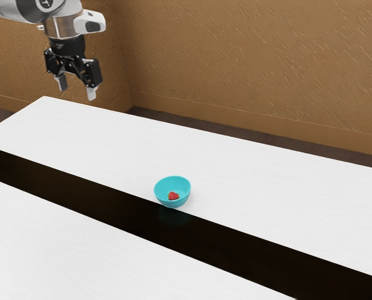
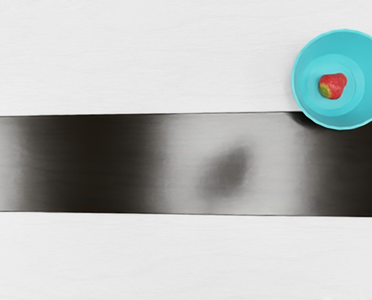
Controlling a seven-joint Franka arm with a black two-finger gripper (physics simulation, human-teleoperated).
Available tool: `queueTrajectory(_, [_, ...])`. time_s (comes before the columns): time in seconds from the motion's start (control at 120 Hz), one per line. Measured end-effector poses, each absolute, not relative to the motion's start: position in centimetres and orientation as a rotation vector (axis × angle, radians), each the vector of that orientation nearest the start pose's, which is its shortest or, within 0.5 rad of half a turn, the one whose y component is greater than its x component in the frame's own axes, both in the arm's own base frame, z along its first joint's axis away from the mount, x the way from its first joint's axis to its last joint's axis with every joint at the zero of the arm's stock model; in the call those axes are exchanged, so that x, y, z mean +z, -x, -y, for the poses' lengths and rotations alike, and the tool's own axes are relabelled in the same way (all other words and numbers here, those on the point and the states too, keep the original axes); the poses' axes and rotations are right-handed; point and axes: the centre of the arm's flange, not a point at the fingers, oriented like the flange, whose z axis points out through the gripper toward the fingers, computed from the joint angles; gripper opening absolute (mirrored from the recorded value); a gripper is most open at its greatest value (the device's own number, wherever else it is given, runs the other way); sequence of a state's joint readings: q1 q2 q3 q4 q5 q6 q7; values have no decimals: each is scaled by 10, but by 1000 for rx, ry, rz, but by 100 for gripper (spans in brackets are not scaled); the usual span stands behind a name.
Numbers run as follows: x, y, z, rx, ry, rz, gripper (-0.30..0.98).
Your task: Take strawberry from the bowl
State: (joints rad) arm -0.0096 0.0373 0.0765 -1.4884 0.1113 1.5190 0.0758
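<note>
White tabletop [image 1: 79,250] nearest; far, at the exterior view's left, the gripper [image 1: 77,88] hangs open and empty: centre over the strawberry [image 2: 333,86], then straight down, clearing the bowl [image 2: 343,45].

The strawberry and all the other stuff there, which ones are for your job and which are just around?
For my job:
- strawberry, to take out
- blue bowl, holding it
- my open fingers, for grabbing

Just around:
- white table
- its dark strip
- brown wall
</note>
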Motion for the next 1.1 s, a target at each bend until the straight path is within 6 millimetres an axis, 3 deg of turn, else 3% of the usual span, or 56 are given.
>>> queueTrajectory(0.267, [638,-562,-33,21,3043,-65,68])
queueTrajectory(0.325, [639,-592,-38,-16,3033,-72,68])
queueTrajectory(0.4, [594,-649,-39,2,3025,-134,68])
queueTrajectory(0.483, [509,-692,-75,86,3049,-126,68])
queueTrajectory(0.558, [450,-714,-93,111,3068,-147,68])
queueTrajectory(0.708, [381,-740,-102,77,3101,-233,68])
queueTrajectory(0.858, [337,-750,-105,77,3112,-304,69])
queueTrajectory(0.95, [322,-752,-102,75,3108,-346,69])
queueTrajectory(1.0, [325,-756,-79,59,3097,-409,69])
queueTrajectory(1.1, [327,-761,-8,31,3092,-587,68])
